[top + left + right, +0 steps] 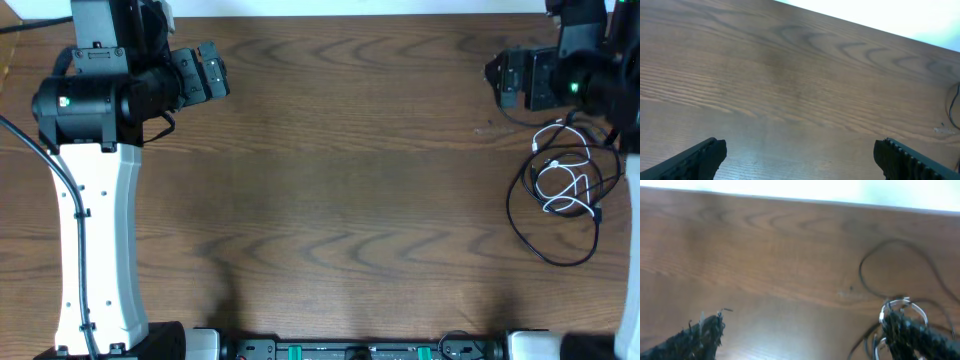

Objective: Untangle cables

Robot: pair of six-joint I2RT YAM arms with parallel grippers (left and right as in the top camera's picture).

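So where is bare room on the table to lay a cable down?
The whole middle of the table, between the left claw and the right claw, is bare. Crowded only beside the right claw, where the cables lie tangled.

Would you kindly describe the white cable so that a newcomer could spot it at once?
On the wooden table, look beside the right gripper. A tangle of thin cords lies there. The white cable loops in its middle, the only pale cord among the black cables.

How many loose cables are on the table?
At least 2, tangled together by the right arm: a white cable coiled in the middle, black cable looping around it. The black may be more than one cord.
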